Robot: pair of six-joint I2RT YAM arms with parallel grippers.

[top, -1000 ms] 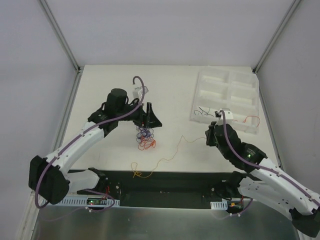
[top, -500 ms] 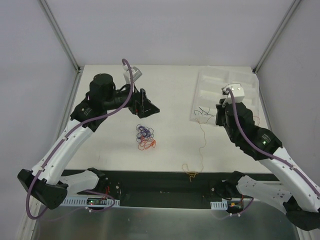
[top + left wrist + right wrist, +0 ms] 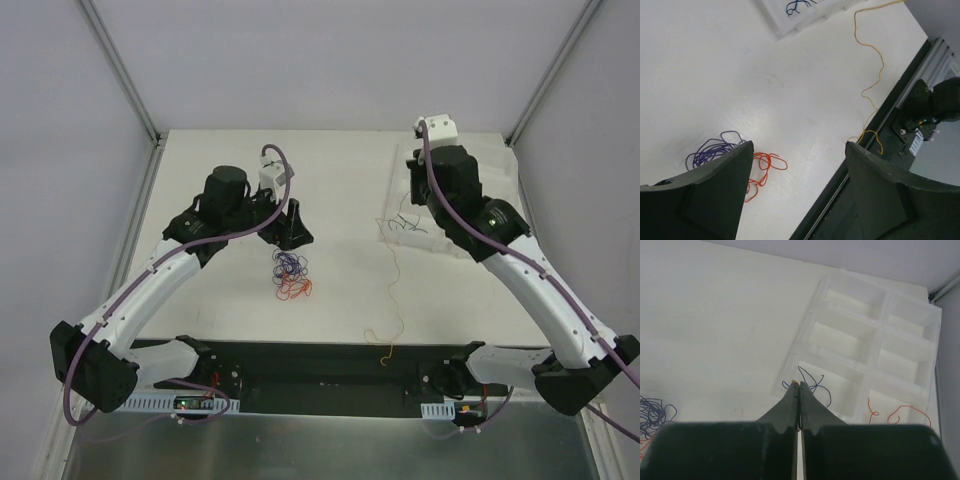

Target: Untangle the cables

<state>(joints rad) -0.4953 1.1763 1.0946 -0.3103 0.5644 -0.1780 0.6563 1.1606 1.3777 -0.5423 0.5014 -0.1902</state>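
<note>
Cables [image 3: 291, 277] lie bunched in a small purple and orange knot on the tabletop [image 3: 340, 180], and we see the left pincer [image 3: 797, 150] hanging over it, jaws spread wide and holding nothing; the right pincer [image 3: 799, 385] is closed tight on one end of a long orange strand [image 3: 396, 290], which trails down across the tabletop to the near edge. Below that pincer sits the white tray [image 3: 860, 315]; a dark strand [image 3: 812, 385] lies in one near compartment and a red strand [image 3: 895, 412] in the one beside it.

A robotics lab cell: white table [image 3: 340, 180], plain grey panel walls [image 3: 60, 120], aluminium corner posts [image 3: 120, 70].
</note>
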